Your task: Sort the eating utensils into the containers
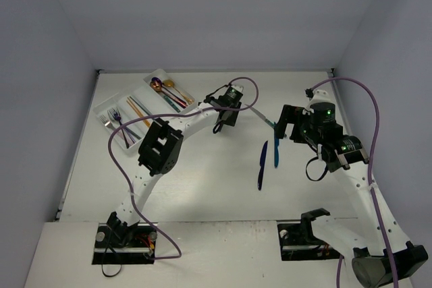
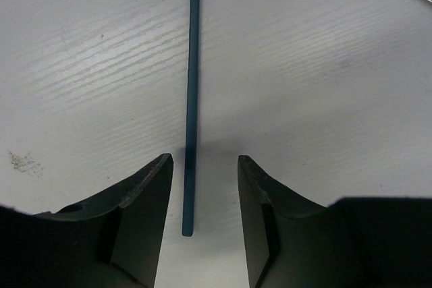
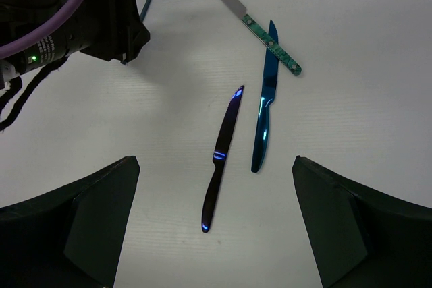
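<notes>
Left gripper: jaws apart, straddling the near end of a teal chopstick. A gap shows on each side of the chopstick, and neither finger touches it. The chopstick lies flat on the white table.

Right gripper: jaws spread wide, holding nothing, hanging above three knives on the table. The purple knife lies just beside the blue knife, not touching it. The blue knife's tip crosses the green handle of a silver-bladed knife.

The tray sits at the far left of the table, well apart from both grippers. Forks, chopsticks and spoons lie in separate compartments.
</notes>
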Tool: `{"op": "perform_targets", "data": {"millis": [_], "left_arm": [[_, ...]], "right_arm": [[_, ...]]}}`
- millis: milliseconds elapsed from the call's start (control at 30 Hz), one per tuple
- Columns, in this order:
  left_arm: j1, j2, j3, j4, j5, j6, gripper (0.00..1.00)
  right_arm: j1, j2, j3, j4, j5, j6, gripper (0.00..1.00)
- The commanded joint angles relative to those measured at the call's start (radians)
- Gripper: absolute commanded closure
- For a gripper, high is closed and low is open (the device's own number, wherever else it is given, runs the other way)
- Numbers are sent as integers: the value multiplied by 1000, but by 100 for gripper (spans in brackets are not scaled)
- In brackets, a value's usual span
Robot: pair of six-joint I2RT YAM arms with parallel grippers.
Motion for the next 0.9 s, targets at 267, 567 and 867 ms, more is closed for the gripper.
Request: {"op": "perform_targets", "data": {"millis": [267,567,867], "left_arm": [[10,-26,-19,-6,9,-22,74],[11,-75,-119,-32,32,-77,100],[44,-421,-283,-50,-63,-114,100]], "right_arm": [[-4,-28,1,22,-2,4,5],[-4,-41,-3,25,-12,10,5],[-4,-61,-20,25,5,-13,5]]}}
